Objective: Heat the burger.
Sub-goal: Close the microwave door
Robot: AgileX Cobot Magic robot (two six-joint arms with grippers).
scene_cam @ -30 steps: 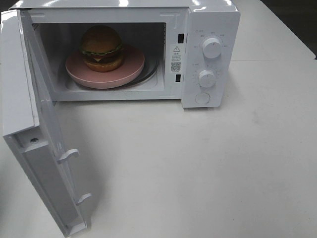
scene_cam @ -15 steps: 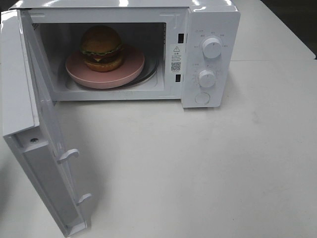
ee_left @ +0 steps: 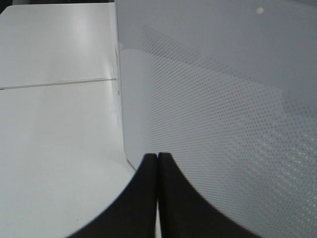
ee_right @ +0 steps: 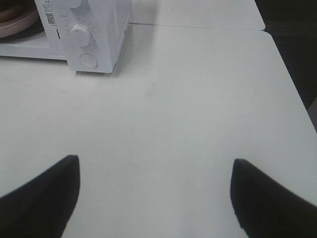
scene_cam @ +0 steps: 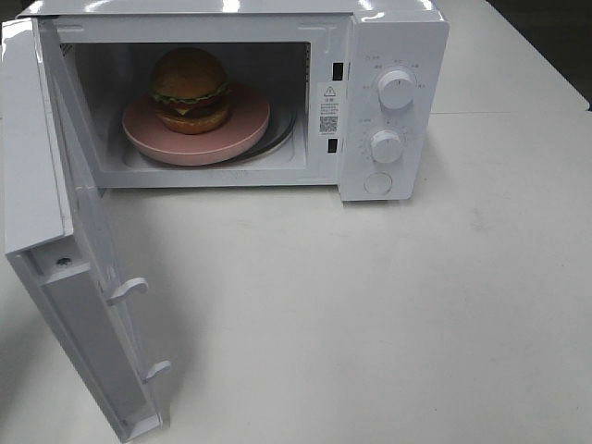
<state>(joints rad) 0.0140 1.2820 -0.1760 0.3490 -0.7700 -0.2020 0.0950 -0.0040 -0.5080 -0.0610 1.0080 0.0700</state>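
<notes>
White table (scene_cam: 388,314) carries white boxy microwave oven (scene_cam: 421,55), cavity open. White hinged door (scene_cam: 88,305) swung out toward near left. Round pink plate (scene_cam: 248,125) sits inside cavity, with domed golden-brown burger (scene_cam: 190,88) upright on it, left of plate's centre. Left claw (ee_left: 157,163) pinched shut, empty, just beside door's outer face; likely the nearer arm for closing push. Right claw (ee_right: 154,161) spread wide, empty, over table right of oven.
</notes>
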